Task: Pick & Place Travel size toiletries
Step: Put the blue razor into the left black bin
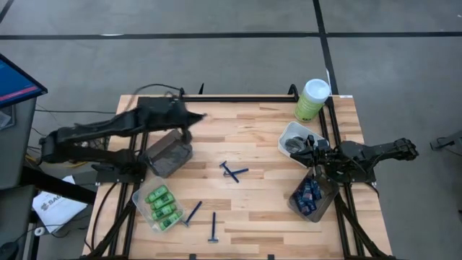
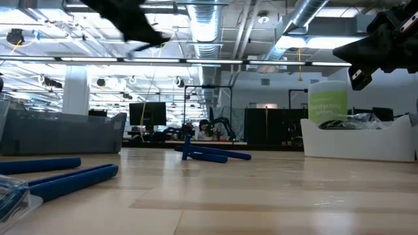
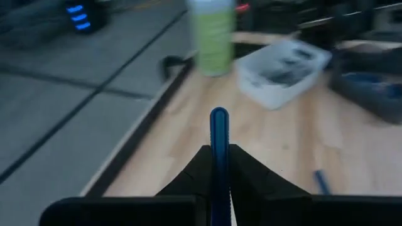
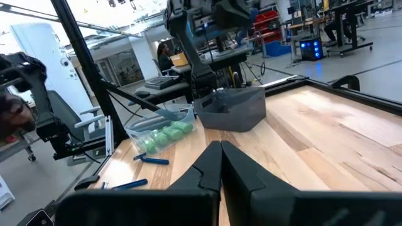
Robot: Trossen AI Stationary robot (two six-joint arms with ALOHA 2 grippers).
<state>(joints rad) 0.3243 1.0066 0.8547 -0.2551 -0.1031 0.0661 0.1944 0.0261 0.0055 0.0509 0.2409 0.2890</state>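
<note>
My left gripper (image 1: 195, 118) hangs high above the far rim of the smoky tub (image 1: 170, 154), shut on a blue-handled razor (image 3: 218, 129). Several more blue razors lie flat on the wood: two crossed at mid-table (image 1: 234, 171) and two near the front edge (image 1: 193, 211) (image 1: 214, 227). Green mini bottles (image 1: 162, 204) lie in a clear tub at the near left. My right gripper (image 4: 221, 147) is shut and empty, held above the table's right side (image 1: 312, 154) between the white tub and the tub of blue tubes. My left gripper pinches the razor's blue handle (image 3: 218, 145) between its two fingers. The handle lies along the fingers, and its rounded end (image 3: 218, 114) sticks out past the fingertips. The fingers slant slightly downward toward the table's far right. The razor is lifted clear of the table and the tub.
A tall pale-green canister (image 1: 312, 99) stands at the far right corner. Beside it is a white tub (image 1: 297, 139) with dark items, and nearer is a dark tub (image 1: 312, 195) holding blue tubes. Bare wood lies at mid-table around the crossed razors.
</note>
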